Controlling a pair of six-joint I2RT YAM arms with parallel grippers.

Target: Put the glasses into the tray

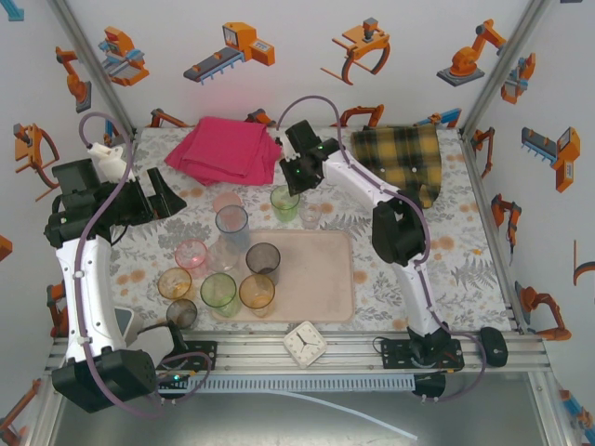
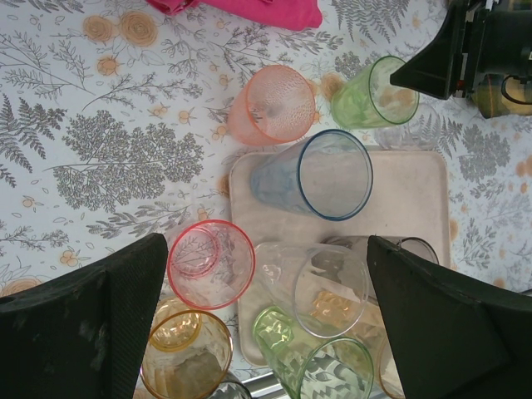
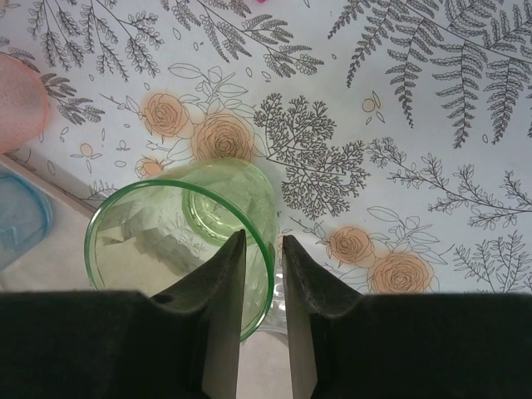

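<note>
Straddling the rim of the green glass [image 3: 150, 241] at twelve o'clock of the tray [image 1: 321, 279], your right fingers [image 3: 220, 316] may or may not be gripping it. Your left fingers [image 2: 83, 332] are spread wide. About half the glasses [image 1: 191, 253] wait on the counter [image 1: 446, 269].

Tinted glasses [image 1: 263, 258] upright, some on pale-pink tray [image 1: 321, 279], others beside it.

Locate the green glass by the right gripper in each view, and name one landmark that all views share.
Top external: the green glass stands just beyond the tray's far edge, under the right gripper.
Left wrist: green glass at upper right.
Right wrist: green glass at lower left of centre, rim between the fingers.
Shared landmark: the blue glass, to its left in all three.
</note>
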